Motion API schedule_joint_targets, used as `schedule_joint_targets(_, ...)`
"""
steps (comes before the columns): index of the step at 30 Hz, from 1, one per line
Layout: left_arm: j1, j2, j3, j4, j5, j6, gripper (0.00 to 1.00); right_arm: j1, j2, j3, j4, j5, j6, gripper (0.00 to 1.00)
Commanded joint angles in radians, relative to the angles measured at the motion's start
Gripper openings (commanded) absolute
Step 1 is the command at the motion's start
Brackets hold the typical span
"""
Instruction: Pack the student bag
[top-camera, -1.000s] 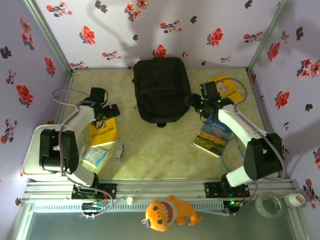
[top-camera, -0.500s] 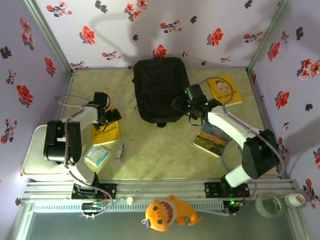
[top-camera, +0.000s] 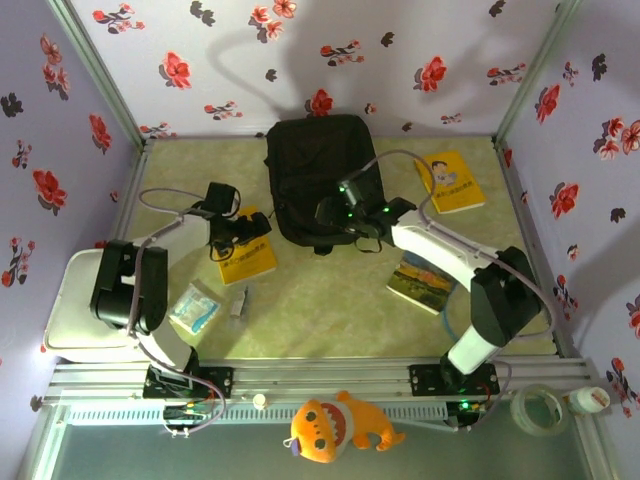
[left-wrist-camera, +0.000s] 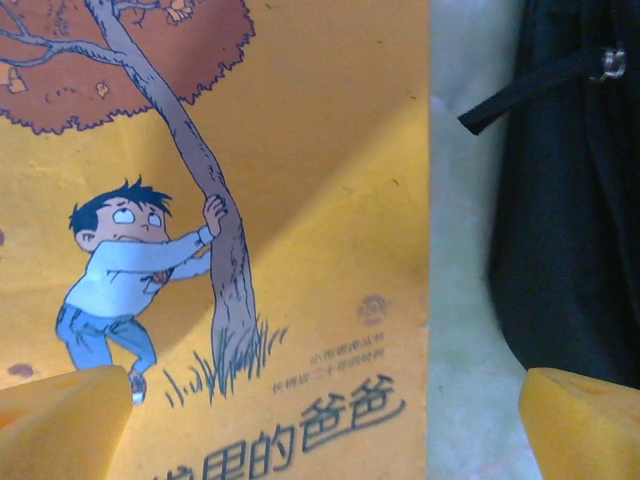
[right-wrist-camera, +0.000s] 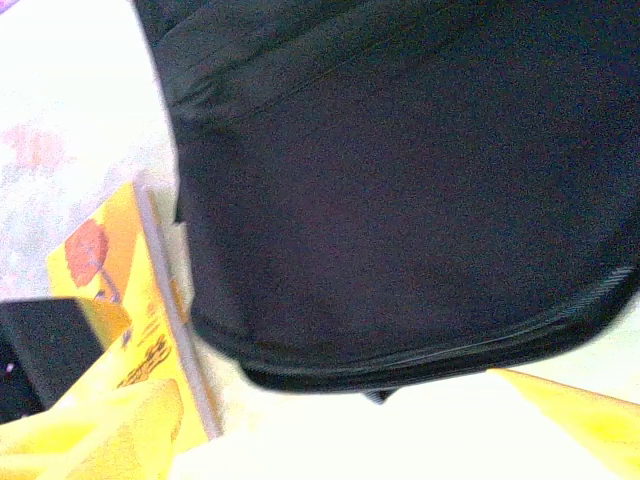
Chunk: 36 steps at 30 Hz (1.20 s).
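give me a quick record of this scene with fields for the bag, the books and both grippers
bag: black backpack, flat at the table's back centre
left gripper: open, over a yellow book just left of the backpack
right gripper: open, over the backpack's near edge
other books: second yellow book back right; landscape book right of centre, both outside the backpack
small items: packet near the left arm

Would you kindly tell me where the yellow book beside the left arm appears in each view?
Top external: yellow book left of centre, beside student bag.
Left wrist: yellow book at left, student bag at right.
Right wrist: yellow book lower left, student bag above.
Landmark: the student bag.
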<state>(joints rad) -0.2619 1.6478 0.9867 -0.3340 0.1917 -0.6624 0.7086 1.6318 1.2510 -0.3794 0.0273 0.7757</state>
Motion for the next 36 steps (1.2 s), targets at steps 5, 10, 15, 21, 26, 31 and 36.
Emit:
schedule_joint_targets(5,0.107,-0.198,-0.052,-0.028,0.027,0.031,1.00,0.159,0.154,0.168,-0.013,0.029,-0.063,0.71)
schedule_joint_targets(10,0.162,-0.270,-0.156,-0.014,0.050,0.013,1.00,0.224,0.335,0.345,-0.070,0.042,-0.095,0.65)
schedule_joint_targets(15,0.207,-0.299,-0.239,-0.008,0.058,0.010,0.96,0.244,0.493,0.484,-0.119,0.088,-0.100,0.56)
schedule_joint_targets(21,0.207,-0.273,-0.287,0.043,0.073,0.033,0.82,0.243,0.610,0.572,-0.162,0.111,-0.060,0.49)
schedule_joint_targets(26,0.207,-0.285,-0.348,0.086,0.088,0.021,0.77,0.245,0.672,0.619,-0.176,0.103,-0.059,0.44)
schedule_joint_targets(31,0.207,-0.312,-0.404,0.136,0.100,0.011,0.73,0.244,0.699,0.619,-0.182,0.073,-0.056,0.38)
schedule_joint_targets(36,0.207,-0.298,-0.402,0.158,0.113,-0.007,0.70,0.244,0.715,0.612,-0.208,0.076,-0.023,0.35)
